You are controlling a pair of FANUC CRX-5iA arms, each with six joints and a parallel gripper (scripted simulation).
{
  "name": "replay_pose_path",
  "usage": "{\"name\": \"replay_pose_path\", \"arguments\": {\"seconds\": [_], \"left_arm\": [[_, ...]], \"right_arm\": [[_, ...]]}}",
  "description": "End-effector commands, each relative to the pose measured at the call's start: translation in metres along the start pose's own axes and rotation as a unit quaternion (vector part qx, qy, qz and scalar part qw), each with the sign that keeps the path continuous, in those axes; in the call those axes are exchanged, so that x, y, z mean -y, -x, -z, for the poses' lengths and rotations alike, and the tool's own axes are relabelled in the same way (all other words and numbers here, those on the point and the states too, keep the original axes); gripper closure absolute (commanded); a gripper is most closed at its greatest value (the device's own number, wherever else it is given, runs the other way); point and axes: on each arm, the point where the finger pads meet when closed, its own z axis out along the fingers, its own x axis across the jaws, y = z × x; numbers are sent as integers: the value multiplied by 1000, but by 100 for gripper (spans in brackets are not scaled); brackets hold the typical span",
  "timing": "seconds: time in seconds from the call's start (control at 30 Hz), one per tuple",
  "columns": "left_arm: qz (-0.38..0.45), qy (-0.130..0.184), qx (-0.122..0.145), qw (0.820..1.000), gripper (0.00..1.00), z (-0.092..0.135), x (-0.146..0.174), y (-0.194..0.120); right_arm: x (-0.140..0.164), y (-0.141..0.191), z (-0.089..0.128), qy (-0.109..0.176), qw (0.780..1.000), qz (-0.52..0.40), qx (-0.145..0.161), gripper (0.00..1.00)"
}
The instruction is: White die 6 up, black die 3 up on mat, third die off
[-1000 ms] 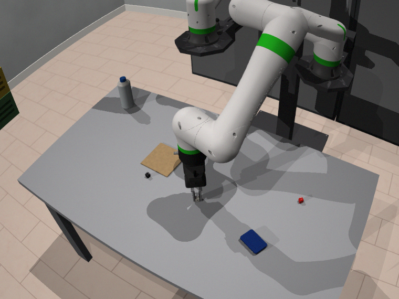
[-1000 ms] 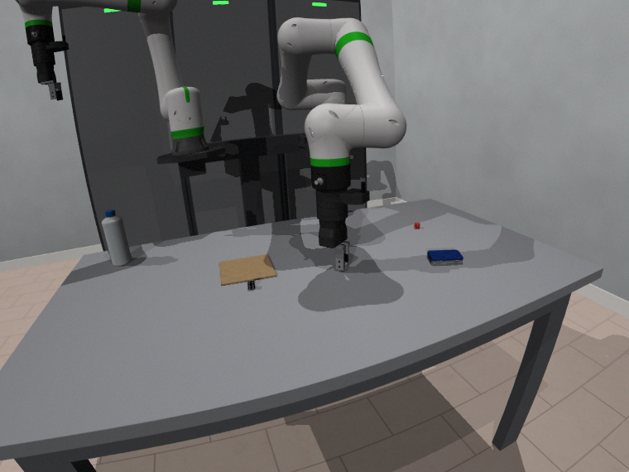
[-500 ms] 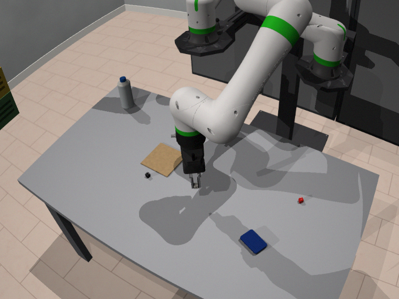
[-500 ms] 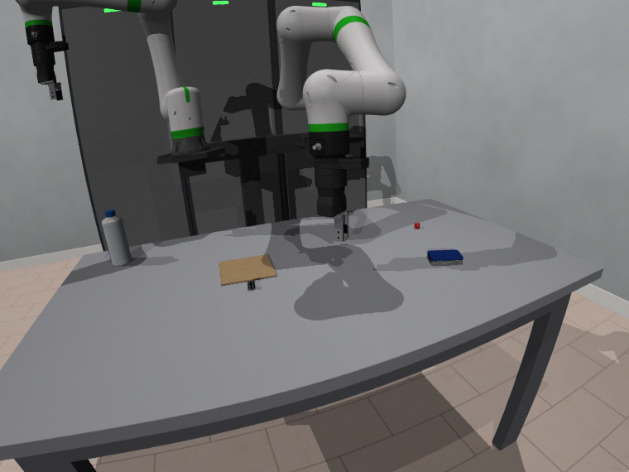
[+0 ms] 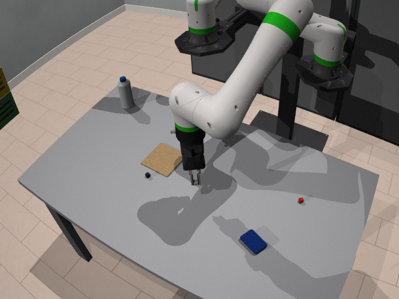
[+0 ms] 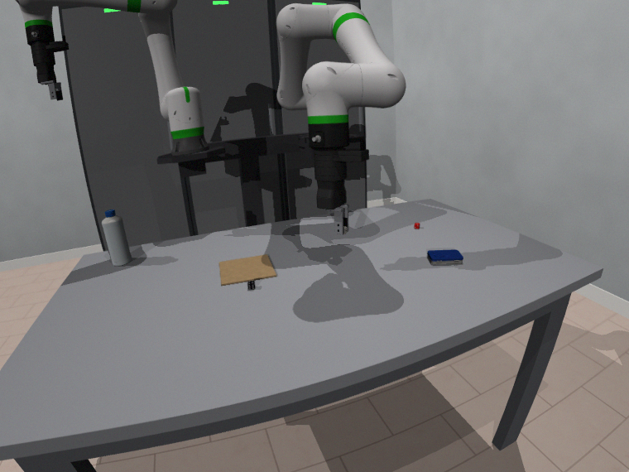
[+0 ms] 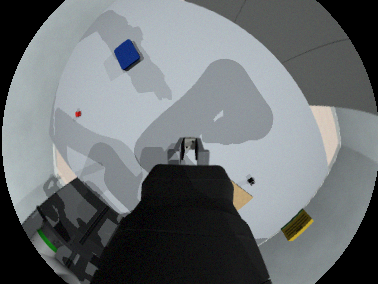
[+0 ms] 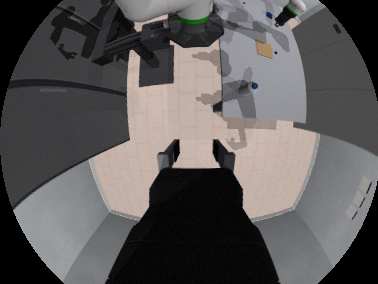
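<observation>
My left gripper (image 5: 195,180) (image 6: 343,229) (image 7: 189,144) is shut on the white die (image 7: 189,143), a pale cube with dark pips between the fingertips. It is held above the table, to one side of the tan mat (image 5: 160,159) (image 6: 247,269) (image 7: 242,196); its faces are largely hidden. The black die (image 5: 147,174) (image 6: 251,285) (image 7: 251,180) lies on the table just off the mat's edge; its top number is too small to read. The red die (image 5: 300,200) (image 6: 416,226) (image 7: 78,114) lies far from the mat. My right gripper (image 8: 196,146) (image 6: 55,91) is open and empty, away from the table.
A grey bottle with a blue cap (image 5: 126,95) (image 6: 117,241) stands near the table's corner, beyond the mat. A blue-topped box (image 5: 253,241) (image 6: 444,255) (image 7: 127,54) lies on the red die's side of the table. The left arm's shadow falls across the middle.
</observation>
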Motion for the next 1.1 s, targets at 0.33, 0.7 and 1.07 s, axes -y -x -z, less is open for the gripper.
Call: {"name": "replay_pose_path", "arguments": {"seconds": [0.33, 0.7, 1.07], "left_arm": [[122, -1, -1, 993, 66, 1, 5, 3], [302, 0, -1, 953, 66, 0, 10, 10], [499, 0, -1, 867, 66, -1, 11, 14]], "right_arm": [[0, 0, 1, 1, 1000, 0, 0, 0], [0, 0, 1, 1, 1000, 0, 0, 0], [0, 0, 1, 1, 1000, 0, 0, 0]]}}
